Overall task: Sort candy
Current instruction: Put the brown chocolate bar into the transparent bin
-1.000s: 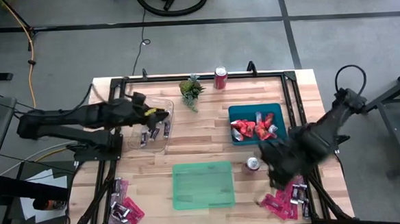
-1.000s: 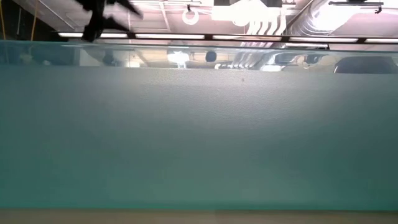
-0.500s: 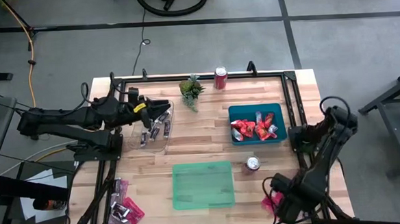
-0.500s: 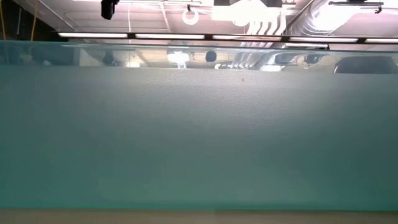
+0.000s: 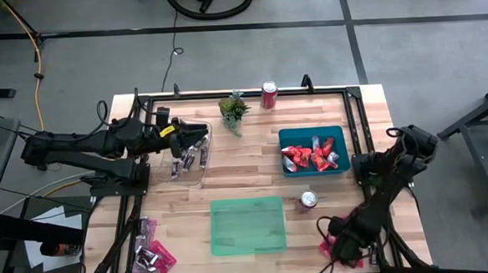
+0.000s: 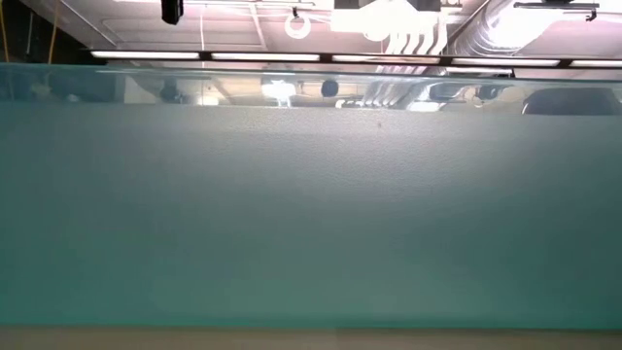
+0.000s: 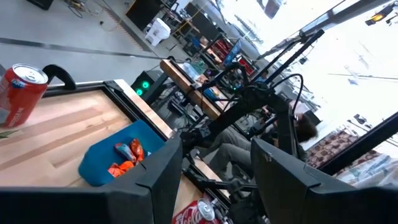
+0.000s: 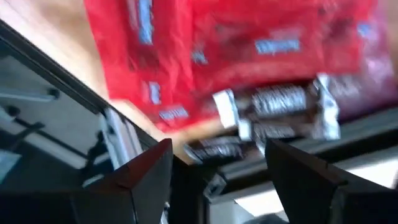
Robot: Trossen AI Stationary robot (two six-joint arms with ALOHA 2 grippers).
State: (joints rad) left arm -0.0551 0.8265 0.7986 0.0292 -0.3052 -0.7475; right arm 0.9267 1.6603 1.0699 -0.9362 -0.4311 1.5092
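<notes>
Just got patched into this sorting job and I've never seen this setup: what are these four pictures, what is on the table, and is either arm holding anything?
Two dark robot arms work at a wooden table. One camera looks straight down; one sits at table height, blocked by the green tray; one rides on each wrist.

The left gripper hangs open over the clear tray, which holds small dark bars. The right gripper is open and low over the candy pile at the table's near right corner: red packets and brown-and-silver bars. Neither holds anything.

The blue tray holds red-orange packets. More candy lies at the near left corner. Two soda cans and a small plant also stand on the table.
</notes>
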